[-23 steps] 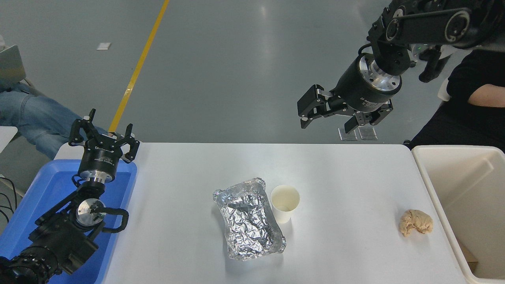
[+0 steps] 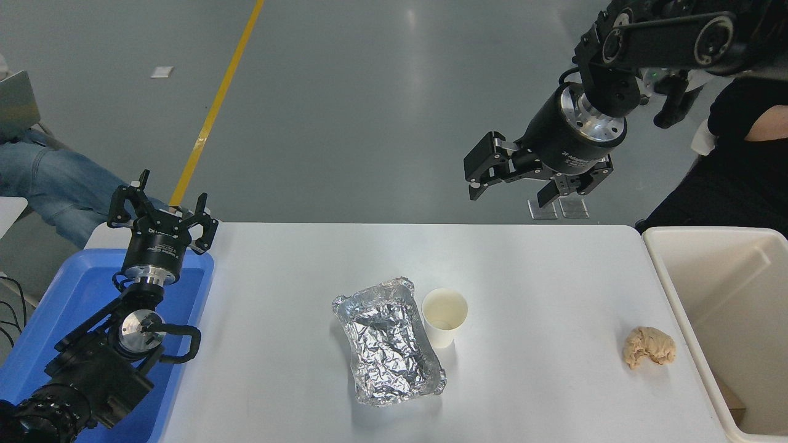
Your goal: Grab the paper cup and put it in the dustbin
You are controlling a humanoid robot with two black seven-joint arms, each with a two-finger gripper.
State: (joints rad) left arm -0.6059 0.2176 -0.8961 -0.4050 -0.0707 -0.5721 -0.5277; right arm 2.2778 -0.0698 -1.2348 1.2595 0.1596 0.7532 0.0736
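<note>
Cup stands mid-table, right gripper high and empty

Table (image 2: 542, 271), white, fills the lower part of the view. Off its right edge sits the dustbin (image 2: 677, 277), a deep cream-white bin whose thick rim runs alongside the tabletop. A shallow blue tray (image 2: 80, 283) lies over the table's left edge, and the left arm is parked above it, its left gripper (image 2: 161, 215) pointing toward the far edge with fingers spread and nothing between them.

The right arm comes in from the upper right corner. Its right gripper (image 2: 523, 187) hangs beyond the table's far edge, well apart from everything on the surface, fingers wide apart and holding nothing.

Near the table's middle lies a crumpled foil tray (image 2: 388, 344). The paper cup (image 2: 444, 317) stands upright, just beside that tray's far right corner, mouth open upward. A beige lump (image 2: 649, 346) rests close to the right edge, near the dustbin.
</note>
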